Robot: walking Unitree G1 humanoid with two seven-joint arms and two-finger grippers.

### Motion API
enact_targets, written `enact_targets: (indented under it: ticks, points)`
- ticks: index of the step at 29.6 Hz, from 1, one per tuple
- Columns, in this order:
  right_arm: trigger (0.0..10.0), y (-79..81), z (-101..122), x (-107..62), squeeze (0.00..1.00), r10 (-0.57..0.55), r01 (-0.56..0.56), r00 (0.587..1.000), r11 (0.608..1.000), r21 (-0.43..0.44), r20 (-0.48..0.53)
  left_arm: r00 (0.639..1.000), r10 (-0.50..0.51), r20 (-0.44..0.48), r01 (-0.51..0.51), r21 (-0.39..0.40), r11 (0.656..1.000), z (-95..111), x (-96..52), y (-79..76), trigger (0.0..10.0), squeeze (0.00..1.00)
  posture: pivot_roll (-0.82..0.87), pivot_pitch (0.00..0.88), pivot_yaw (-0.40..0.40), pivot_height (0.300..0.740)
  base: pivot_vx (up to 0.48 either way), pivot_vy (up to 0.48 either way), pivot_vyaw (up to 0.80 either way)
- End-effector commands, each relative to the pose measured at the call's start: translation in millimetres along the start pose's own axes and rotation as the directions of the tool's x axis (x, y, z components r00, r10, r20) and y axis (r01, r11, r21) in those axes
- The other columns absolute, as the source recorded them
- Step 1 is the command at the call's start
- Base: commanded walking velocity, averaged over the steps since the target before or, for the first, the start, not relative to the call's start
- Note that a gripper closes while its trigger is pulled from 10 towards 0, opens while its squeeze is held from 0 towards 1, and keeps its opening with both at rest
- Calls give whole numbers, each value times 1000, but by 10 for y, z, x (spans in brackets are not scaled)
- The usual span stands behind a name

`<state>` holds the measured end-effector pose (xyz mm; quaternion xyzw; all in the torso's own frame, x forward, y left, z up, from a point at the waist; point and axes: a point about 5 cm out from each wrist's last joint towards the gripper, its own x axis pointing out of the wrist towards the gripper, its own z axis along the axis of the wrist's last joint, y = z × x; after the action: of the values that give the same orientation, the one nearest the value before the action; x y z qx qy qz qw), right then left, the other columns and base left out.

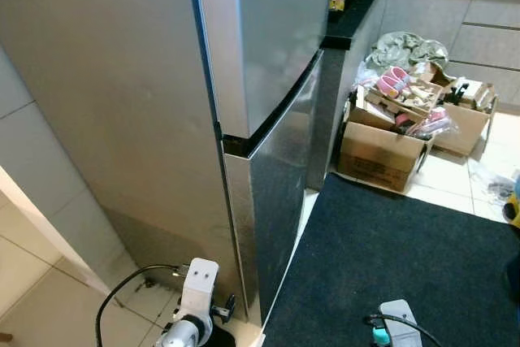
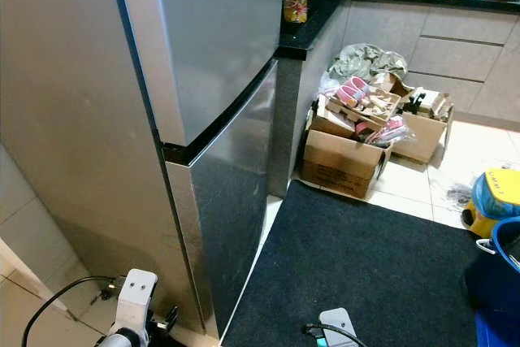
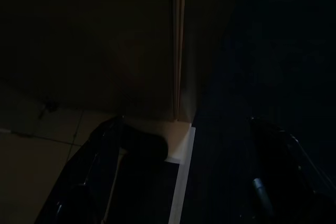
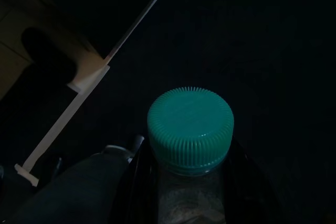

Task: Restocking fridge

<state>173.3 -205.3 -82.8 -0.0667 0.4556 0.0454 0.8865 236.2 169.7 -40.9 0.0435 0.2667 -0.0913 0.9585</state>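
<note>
The tall silver fridge [image 1: 162,79] stands right in front of me with its upper door [image 1: 272,38] and lower door [image 1: 280,193] both closed. A clear bottle with a green ribbed cap [image 4: 190,129] shows in the right wrist view, and my right gripper [image 4: 189,187] is shut on it just below the cap, low over the dark mat. My left gripper [image 3: 189,129] hangs open and empty near the fridge's bottom corner, with its fingers [image 3: 100,166] spread wide. Both wrists [image 1: 195,314] [image 1: 398,318] show at the bottom of the eye views.
A dark mat [image 1: 406,258] covers the floor in front of the fridge. Cardboard boxes [image 1: 382,152] full of clutter sit against the cabinets beyond it. A black counter [image 2: 325,6] adjoins the fridge. A yellow bucket [image 2: 496,193] and a blue bin [image 2: 500,274] stand at the right.
</note>
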Motion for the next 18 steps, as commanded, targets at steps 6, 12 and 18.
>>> enact_targets:
  ticks: [6, 12, 18]
  points:
    - [10000, -13, -13, -13, 0, -9, 9, 1000, 1000, 23, 17, 1000, -26, -8, 27, 101, 995, 51, 21, 43, 10000, 0, -83, 54, 10, 740, 0, 0, 0]
    - [10000, -80, -87, -43, 0, -27, 27, 1000, 999, 29, 3, 999, -37, 31, 33, 112, 993, 177, 70, 44, 10000, 0, -93, 49, 15, 740, 0, 0, 0]
    - [10000, -76, -104, -48, 0, -31, 31, 1000, 999, 34, 1, 1000, -22, 14, 20, 115, 993, 186, 89, 45, 10000, 0, -102, 48, 25, 740, 0, -80, 0]
